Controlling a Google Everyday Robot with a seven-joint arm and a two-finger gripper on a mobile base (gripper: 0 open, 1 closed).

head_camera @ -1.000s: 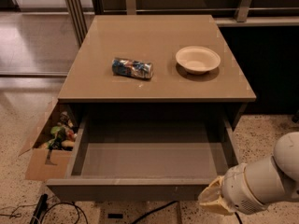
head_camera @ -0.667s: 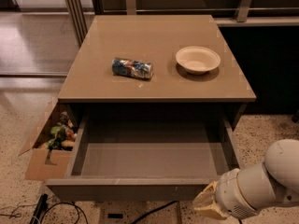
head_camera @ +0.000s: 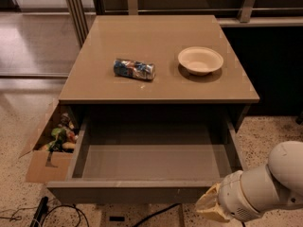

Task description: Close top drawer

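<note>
No writing can be read anywhere; the one printed thing, a blue-and-silver drink can, lies on its side on the counter (head_camera: 156, 37), up and to the left of the claw (head_camera: 209, 208), and its lettering cannot be made out.

The claw sits low at the right, at the end of the white arm (head_camera: 265, 188). Whether it is apart or together cannot be told. The top drawer (head_camera: 142, 191) stands pulled fully out just to the left of the claw and a little above it. The right end of its flat front panel is close beside the claw; contact cannot be told. Its plain inside shows nothing in it.

There is one drawer open, one can and one pale bowl (head_camera: 200, 60), which stands upright on the counter well above the claw. One cardboard box (head_camera: 40, 167) of mixed clutter sits on the floor far to the claw's left, against the drawer's left side. A dark cable (head_camera: 39, 213) lies below it.
</note>
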